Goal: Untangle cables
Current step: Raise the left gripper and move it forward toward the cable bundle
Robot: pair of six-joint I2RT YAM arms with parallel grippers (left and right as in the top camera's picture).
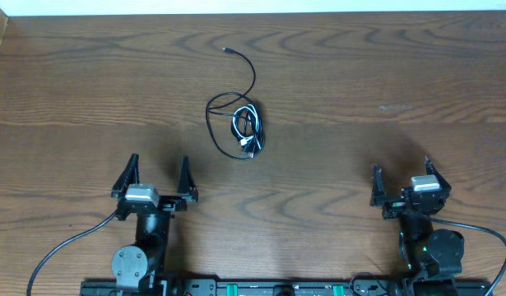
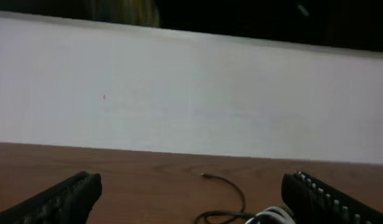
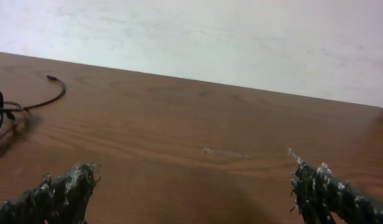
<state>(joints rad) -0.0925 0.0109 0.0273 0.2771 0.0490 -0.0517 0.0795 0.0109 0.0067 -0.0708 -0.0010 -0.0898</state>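
The cables (image 1: 240, 122) lie tangled near the middle of the wooden table: a thin black cord loops around a small white cord bundle (image 1: 247, 131), and one black plug end (image 1: 228, 51) trails toward the far edge. In the left wrist view the black cord (image 2: 231, 186) and a bit of the white cord (image 2: 272, 216) show low between the fingers. The right wrist view catches the black cord (image 3: 35, 99) at its left edge. My left gripper (image 1: 158, 171) stands open, well short of the tangle. Far to the right, my right gripper (image 1: 401, 170) is open and holds nothing.
The wooden table (image 1: 384, 74) stretches to a white wall (image 2: 191, 93) at the back. A pale scuff mark (image 1: 394, 107) sits on the wood ahead of the right gripper. Thick black arm wires (image 1: 59, 251) run along the near edge.
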